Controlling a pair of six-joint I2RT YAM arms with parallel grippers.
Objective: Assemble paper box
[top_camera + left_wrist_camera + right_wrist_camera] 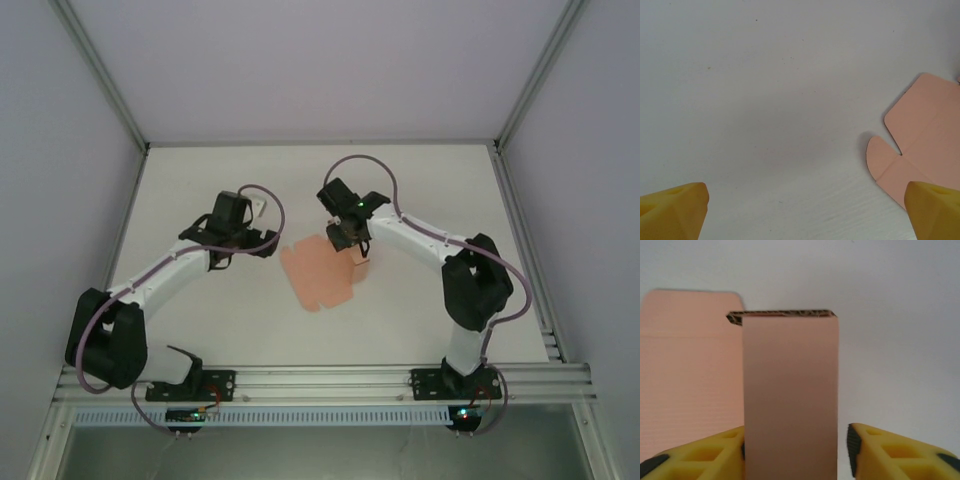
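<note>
A white table [200, 330] has a matt, faintly grained top with a few tiny dark specks [756, 20] on it. A slotted aluminium rail [330, 380] runs along the table's near edge, and a white perforated strip [330, 413] lies just beyond that rail. A side rail [527, 260] borders the table's right edge. A pale grey back wall [320, 60] rises from the table's far edge. A left wall [50, 180] and a right wall [600, 180] rise from its sides. Slanting aluminium posts [100, 72] stand at the table's far corners.

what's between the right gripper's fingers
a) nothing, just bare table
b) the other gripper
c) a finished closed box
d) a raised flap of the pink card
d: in the right wrist view, one flap of the paper box stands upright between the fingers of the right gripper, while the rest of the sheet lies flat.
</note>
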